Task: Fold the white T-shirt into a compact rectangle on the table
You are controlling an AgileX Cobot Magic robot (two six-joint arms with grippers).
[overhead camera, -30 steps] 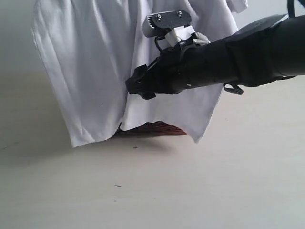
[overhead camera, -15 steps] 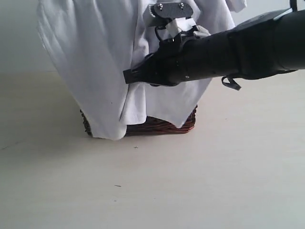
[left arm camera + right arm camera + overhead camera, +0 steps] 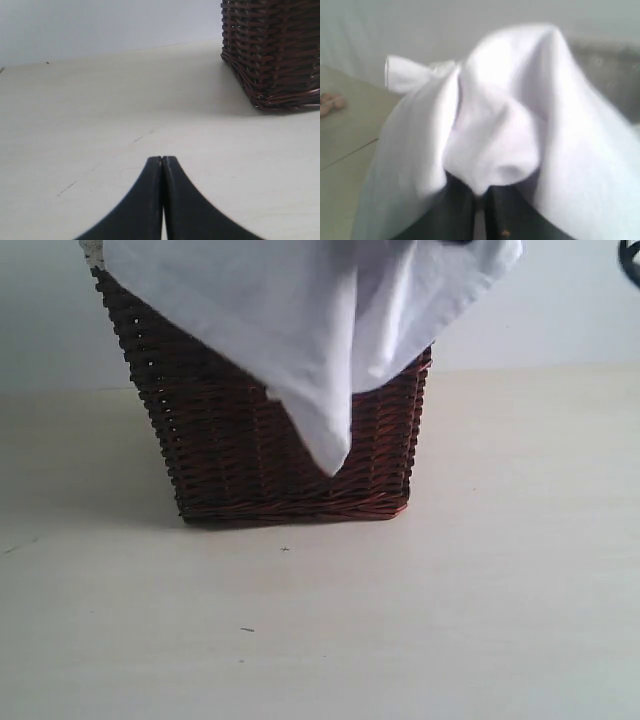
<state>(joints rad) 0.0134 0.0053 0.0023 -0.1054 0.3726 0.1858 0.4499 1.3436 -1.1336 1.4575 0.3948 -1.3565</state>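
The white T-shirt [image 3: 310, 320] hangs bunched in the air in front of the upper part of a dark wicker basket [image 3: 250, 460], its lowest corner well above the table [image 3: 400, 620]. In the right wrist view a fold of the T-shirt [image 3: 505, 125] is pinched between the dark jaws of my right gripper [image 3: 480, 192], and cloth drapes over both fingers. The exterior view does not show that gripper. My left gripper [image 3: 163, 159] is shut with nothing in it, low over the bare table [image 3: 100, 110], apart from the basket [image 3: 272, 50].
The wicker basket stands on the table near the pale wall [image 3: 540, 320], with a bit of white lace trim [image 3: 92, 252] at its rim. Small dark specks [image 3: 246, 630] lie on the table in front of it.
The right arm has risen out of the exterior view with the T-shirt. The cloth that covered the basket now hangs much higher, and the basket's front shows.
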